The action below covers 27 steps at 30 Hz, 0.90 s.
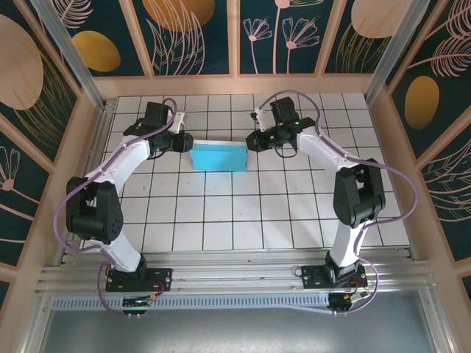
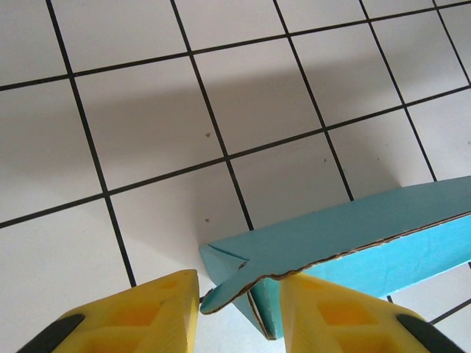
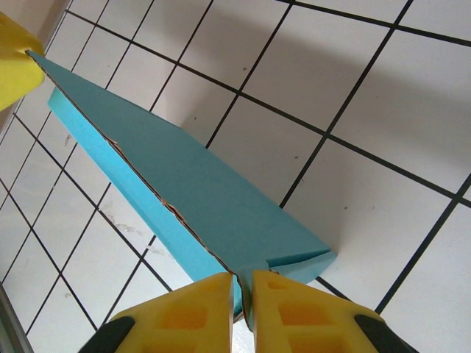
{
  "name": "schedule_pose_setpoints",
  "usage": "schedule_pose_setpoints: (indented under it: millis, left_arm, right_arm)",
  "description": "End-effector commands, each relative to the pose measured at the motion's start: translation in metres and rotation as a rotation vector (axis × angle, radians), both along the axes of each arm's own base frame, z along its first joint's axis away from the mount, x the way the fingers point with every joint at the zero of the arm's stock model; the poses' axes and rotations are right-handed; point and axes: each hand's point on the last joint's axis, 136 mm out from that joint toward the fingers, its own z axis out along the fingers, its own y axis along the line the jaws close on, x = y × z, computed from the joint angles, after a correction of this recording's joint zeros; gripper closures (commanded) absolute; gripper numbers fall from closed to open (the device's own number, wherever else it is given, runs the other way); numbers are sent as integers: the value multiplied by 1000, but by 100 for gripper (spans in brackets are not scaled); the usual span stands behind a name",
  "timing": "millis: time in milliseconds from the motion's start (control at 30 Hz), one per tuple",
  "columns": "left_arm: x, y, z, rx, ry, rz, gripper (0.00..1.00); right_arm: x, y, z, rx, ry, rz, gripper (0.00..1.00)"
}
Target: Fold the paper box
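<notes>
**A:** Where is the paper box (image 1: 218,157)?

**B:** It's over the white tiled bench (image 1: 294,213), in the far half and about midway across. It lies crosswise between the two tools and is held above the tiles with its light blue side outward.

**A:** What shape is it in?

**B:** Long and narrow, with the long sides folded up. From the left wrist, the box (image 2: 353,243) shows a raw, slightly ragged card edge along its top. A small flap curls out at the near end corner.

**A:** What is the right tool doing?

**B:** The right tool (image 1: 250,140) sits at the box's right end. In its own wrist view the right tool (image 3: 243,294) has its yellow fingers almost together, pinching the edge of the end wall in the thin slit between them.

**A:** And the left?

**B:** The left tool (image 1: 185,142) is at the box's left end. Seen from its wrist, the left tool (image 2: 239,305) has its fingers partly apart, with the end corner and the curled flap between them. The card lies close to both fingers, but I cannot tell whether they press on it.

**A:** Anything more from the right wrist?

**B:** The box (image 3: 199,198) runs away from that camera to its far corner, where one yellow finger (image 3: 13,62) of the left tool meets it.
</notes>
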Motion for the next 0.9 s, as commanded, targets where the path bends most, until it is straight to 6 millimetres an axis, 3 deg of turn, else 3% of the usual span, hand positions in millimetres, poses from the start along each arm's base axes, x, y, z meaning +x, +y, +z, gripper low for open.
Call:
schedule_pose_setpoints:
  millis: [0,633,867]
  left_arm:
    - [3,-1,13,-12,-25,-18,66]
    - [5,-3,6,-24,-3,-11,76]
    - [1,-13,11,-124,51,21,77]
  right_arm:
    - [-1,6,4,5,5,10,84]
    - [1,8,2,10,15,7,87]
    - [4,11,1,26,40,-14,88]
